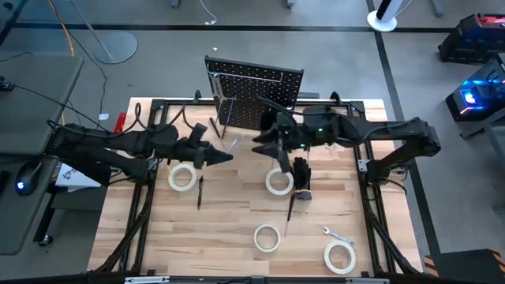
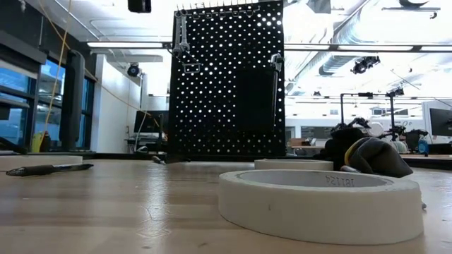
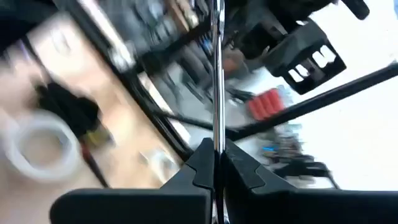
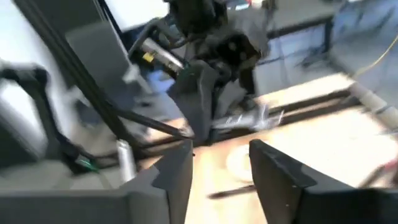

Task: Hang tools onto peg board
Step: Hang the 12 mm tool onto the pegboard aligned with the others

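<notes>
Four tape rolls point(image 1: 182, 177), perhaps two screwdrivers point(image 1: 200, 192), one wrench point(image 1: 338, 234).

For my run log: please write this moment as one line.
left gripper: shut on metal rod | right gripper: open, empty | peg board: upright

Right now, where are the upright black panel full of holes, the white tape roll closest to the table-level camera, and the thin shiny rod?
Upright black perforated peg board point(image 2: 226, 85), low view, its middle face.
White tape roll point(image 2: 321, 204), low view, its outer wall.
Thin shiny metal rod point(image 3: 217, 74), left wrist view, mid-shaft.
</notes>
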Robot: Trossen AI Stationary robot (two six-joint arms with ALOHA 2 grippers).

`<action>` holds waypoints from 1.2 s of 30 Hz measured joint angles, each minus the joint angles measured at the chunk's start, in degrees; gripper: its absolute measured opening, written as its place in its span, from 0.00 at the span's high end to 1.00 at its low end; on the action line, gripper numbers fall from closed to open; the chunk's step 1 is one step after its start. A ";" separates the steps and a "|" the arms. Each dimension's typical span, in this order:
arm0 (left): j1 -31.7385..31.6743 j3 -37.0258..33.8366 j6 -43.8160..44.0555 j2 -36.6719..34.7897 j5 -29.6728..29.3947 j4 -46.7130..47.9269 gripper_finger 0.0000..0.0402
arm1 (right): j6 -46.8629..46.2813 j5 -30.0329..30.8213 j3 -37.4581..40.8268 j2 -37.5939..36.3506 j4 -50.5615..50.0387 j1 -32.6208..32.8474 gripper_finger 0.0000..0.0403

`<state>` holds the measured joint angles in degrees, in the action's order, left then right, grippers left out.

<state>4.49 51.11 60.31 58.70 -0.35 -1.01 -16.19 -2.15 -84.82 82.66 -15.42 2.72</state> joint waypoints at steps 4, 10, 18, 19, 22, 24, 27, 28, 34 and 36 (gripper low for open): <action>-2.50 -0.02 16.32 1.02 7.05 -2.90 1.00 | 17.22 9.54 -0.04 -0.97 -3.42 3.43 0.59; -4.91 0.04 30.33 1.91 7.65 -12.05 1.00 | 47.20 32.55 -0.02 1.49 -3.00 9.92 0.59; -4.34 0.02 35.78 3.33 5.31 -12.82 1.00 | 65.11 50.27 -0.02 5.45 5.90 12.83 0.59; -4.07 0.02 36.35 3.45 5.09 -12.86 1.00 | 66.35 50.19 -0.02 6.00 6.74 12.81 0.59; -3.22 0.02 37.17 4.27 4.98 -13.58 1.00 | 69.91 49.94 -0.01 7.60 9.11 12.68 0.59; -2.83 0.02 37.73 4.59 4.64 -14.07 1.00 | 71.34 49.67 0.00 8.30 9.99 12.48 0.59; -2.67 0.00 37.95 4.82 4.13 -15.82 1.00 | 71.77 48.94 0.00 9.27 9.99 12.25 0.59; -2.64 0.00 37.96 4.84 4.08 -15.86 1.00 | 71.97 48.70 0.02 9.71 9.97 12.05 0.59; -1.89 0.00 38.08 5.29 4.05 -15.92 1.00 | 72.02 47.07 0.00 10.66 11.86 10.85 0.59; -1.70 0.00 38.10 5.26 4.06 -15.85 1.00 | 71.96 46.87 0.00 11.18 12.62 10.60 0.59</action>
<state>2.79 51.11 98.41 63.96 3.70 -16.86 55.76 44.72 -84.82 93.84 -2.81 13.31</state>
